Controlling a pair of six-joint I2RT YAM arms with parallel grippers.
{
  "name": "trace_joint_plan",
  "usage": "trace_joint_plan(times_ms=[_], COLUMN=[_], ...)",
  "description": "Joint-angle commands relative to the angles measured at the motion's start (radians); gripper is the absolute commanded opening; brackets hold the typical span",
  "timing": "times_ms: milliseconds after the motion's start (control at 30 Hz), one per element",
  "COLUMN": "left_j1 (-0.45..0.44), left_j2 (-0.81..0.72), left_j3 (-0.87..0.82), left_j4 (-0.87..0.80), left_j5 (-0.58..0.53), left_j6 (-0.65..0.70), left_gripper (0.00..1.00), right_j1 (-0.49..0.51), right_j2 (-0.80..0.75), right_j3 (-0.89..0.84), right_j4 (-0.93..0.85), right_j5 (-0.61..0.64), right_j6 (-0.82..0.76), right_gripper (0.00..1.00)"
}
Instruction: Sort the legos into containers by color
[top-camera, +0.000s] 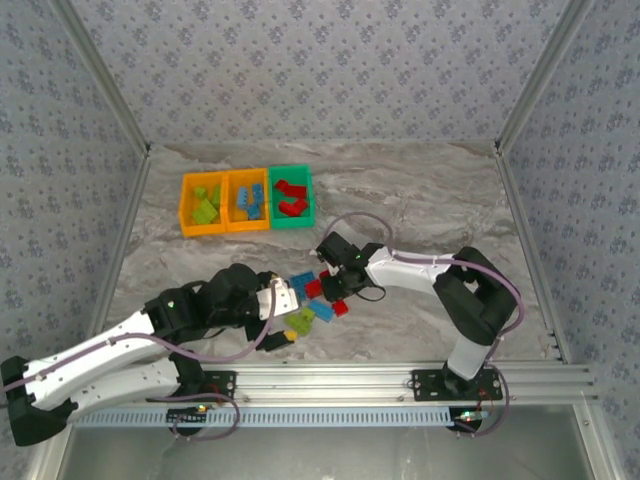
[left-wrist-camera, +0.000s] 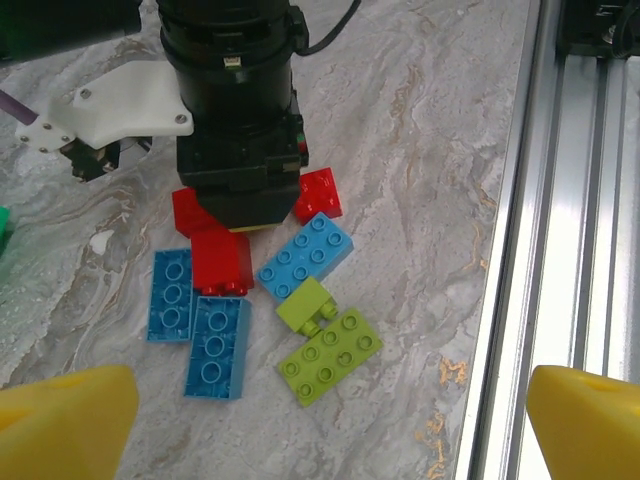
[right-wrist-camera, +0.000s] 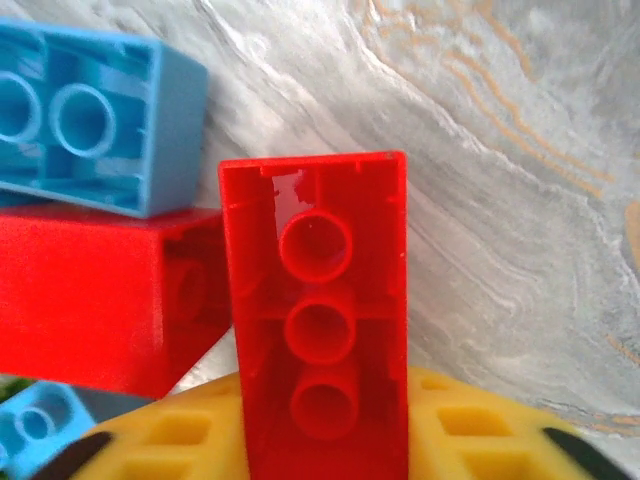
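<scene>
Three bins stand in a touching row at the far left of the table (top-camera: 430, 200). The left orange bin (top-camera: 184, 206) holds lime bricks (top-camera: 205, 207). The middle orange bin (top-camera: 248, 227) holds blue bricks (top-camera: 250, 202). The green bin (top-camera: 310, 200) holds red bricks (top-camera: 291, 197).

Loose bricks (top-camera: 318, 306) lie in a cluster on the table near the front rail (top-camera: 400, 380). The cluster is well apart from the bins and lies between the two grippers.

Right gripper (top-camera: 335, 288): lowered onto the cluster, jaws closed on a red brick (right-wrist-camera: 315, 330). In the right wrist view this brick lies between the yellow pads (right-wrist-camera: 470, 430), with its hollow underside toward the camera. A second red brick (right-wrist-camera: 100, 300) touches its left side. A blue brick (right-wrist-camera: 90, 120), underside also showing, rests above that one.

Left gripper (left-wrist-camera: 320, 425): jaws wide, holding nothing. Its yellow fingertips (left-wrist-camera: 62, 420) touch no brick.

Cluster layout, left wrist view:
- A left blue brick (left-wrist-camera: 170, 293) and a right blue brick (left-wrist-camera: 217, 345) lie side by side, touching, undersides up.
- A square red brick (left-wrist-camera: 222, 262) touches both.
- An eight-stud blue brick (left-wrist-camera: 305, 257) lies just beside a small lime brick (left-wrist-camera: 305, 305).
- The small lime brick touches an eight-stud lime brick (left-wrist-camera: 330, 355).
- A corner red brick (left-wrist-camera: 320, 193) lies against the right gripper's body.
</scene>
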Motion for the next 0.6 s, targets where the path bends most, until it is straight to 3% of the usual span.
trace_joint_plan(times_ms=[0, 133, 267, 400, 567], left_j1=[-0.007, -0.007, -0.007, -0.007, -0.005], left_j2=[-0.022, -0.062, -0.109, -0.117, -0.089], left_j3=[0.011, -0.004, -0.012, -0.012, 0.031], left_j4=[-0.026, -0.032, 0.022, 0.061, 0.008], left_j5=[-0.003, 0.038, -0.021, -0.328, -0.631], left_j6=[0.013, 0.047, 0.027, -0.075, -0.333], left_gripper=[0.99, 0.99, 0.99, 0.99, 0.99], right_j1=[0.012, 0.013, 0.014, -0.011, -0.072], right_j2=[-0.010, -0.161, -0.269, -0.201, 0.081], right_j3=[0.012, 0.000, 0.040, 0.159, 0.473], right_j4=[-0.016, -0.031, 0.003, 0.088, 0.104], right_j5=[0.040, 0.029, 0.059, 0.139, 0.188], right_j6=[0.009, 0.017, -0.032, -0.123, -0.214], right_gripper=[0.26, 0.26, 0.26, 0.26, 0.26])
